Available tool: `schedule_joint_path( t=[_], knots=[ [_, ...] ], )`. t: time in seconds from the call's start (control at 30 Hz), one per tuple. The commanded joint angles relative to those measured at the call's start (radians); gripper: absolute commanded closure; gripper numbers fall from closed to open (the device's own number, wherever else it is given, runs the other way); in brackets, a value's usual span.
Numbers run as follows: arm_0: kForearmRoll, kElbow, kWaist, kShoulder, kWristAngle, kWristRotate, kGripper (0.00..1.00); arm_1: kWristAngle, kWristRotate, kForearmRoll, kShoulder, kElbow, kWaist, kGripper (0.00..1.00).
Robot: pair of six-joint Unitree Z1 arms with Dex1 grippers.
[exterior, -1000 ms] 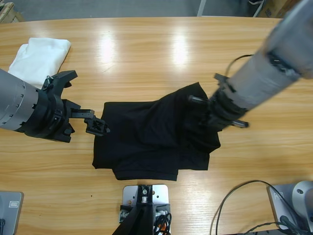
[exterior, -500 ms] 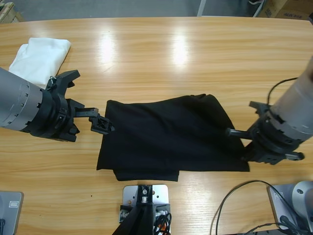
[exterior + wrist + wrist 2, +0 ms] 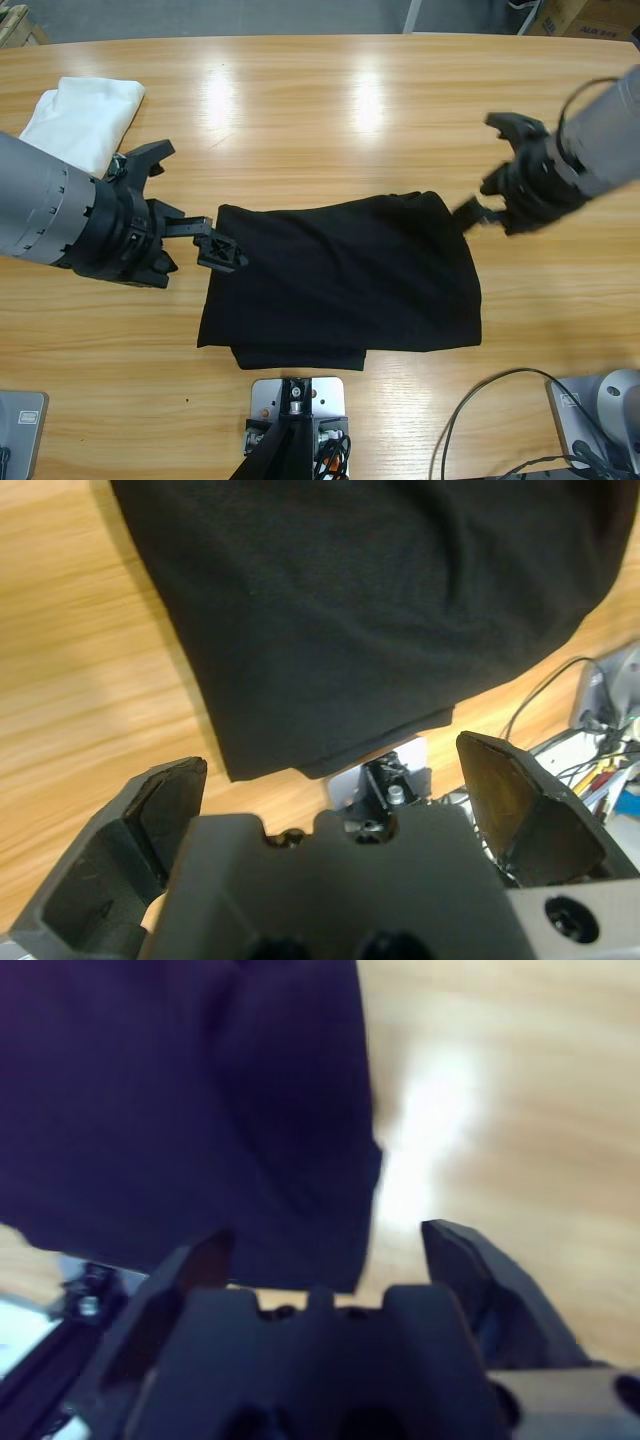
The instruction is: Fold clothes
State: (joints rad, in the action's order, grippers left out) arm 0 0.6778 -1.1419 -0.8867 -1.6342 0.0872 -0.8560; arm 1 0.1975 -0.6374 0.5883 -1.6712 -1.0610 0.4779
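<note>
Black shirt (image 3: 340,280) lies folded into a rough rectangle on the wooden table (image 3: 300,110), near the front edge and about mid-table, w/ a second layer peeking out along its near-left bottom edge. No collar or logo showing from above, just plain dark fabric. No bins or trays on the table, so nothing sits inside anything. Left gripper (image 3: 222,252) comes in from the left side, its tip right at the shirt's upper-left corner, held well above it, not touching. In the left wrist view the left gripper (image 3: 330,780) has its jaws spread wide w/ nothing between them, and the shirt (image 3: 380,610) fills the space ahead of and beyond the jaws, its folded edge just past them. Right gripper (image 3: 478,212) hangs just off the shirt's upper-right corner, beside it, not pinching any cloth. The right wrist view shows the right gripper (image 3: 325,1250) also spread apart and empty, w/ the dark fabric (image 3: 180,1110) lying ahead and to one side and bare wood on the other. Farther out, a white folded garment (image 3: 80,115) rests at the table's far-left corner, well apart from the shirt, behind the left arm.
</note>
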Motion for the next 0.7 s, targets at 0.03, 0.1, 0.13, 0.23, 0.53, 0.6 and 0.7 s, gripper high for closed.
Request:
schedule_joint_path(
  t=[0.03,0.1,0.13,0.23,0.53,0.6,0.7],
  knots=[
    [-0.074,0.038,-0.011,-0.091,0.014,-0.097,0.011,0.172,0.239,-0.114,-0.225,0.018,-0.194,0.038],
    [-0.102,0.033,-0.011,-0.103,0.016,-0.116,0.012,0.191,0.256,-0.116,-0.248,0.018,-0.223,0.124],
    [-0.106,0.028,-0.011,-0.107,0.019,-0.12,0.013,0.206,0.266,-0.12,-0.261,0.019,-0.235,0.302],
    [-0.109,0.033,-0.011,-0.112,0.018,-0.124,0.011,0.244,0.299,-0.127,-0.263,0.019,-0.242,0.99],
    [-0.11,0.072,-0.011,-0.105,0.019,-0.117,0.009,0.375,0.356,-0.151,-0.273,0.042,-0.262,1.0],
    [-0.11,0.08,-0.011,-0.103,0.019,-0.117,0.009,0.385,0.36,-0.164,-0.276,0.062,-0.286,1.0],
    [-0.109,0.083,-0.011,-0.1,0.022,-0.117,0.009,0.381,0.372,-0.173,-0.293,0.069,-0.331,1.0]
  ],
)
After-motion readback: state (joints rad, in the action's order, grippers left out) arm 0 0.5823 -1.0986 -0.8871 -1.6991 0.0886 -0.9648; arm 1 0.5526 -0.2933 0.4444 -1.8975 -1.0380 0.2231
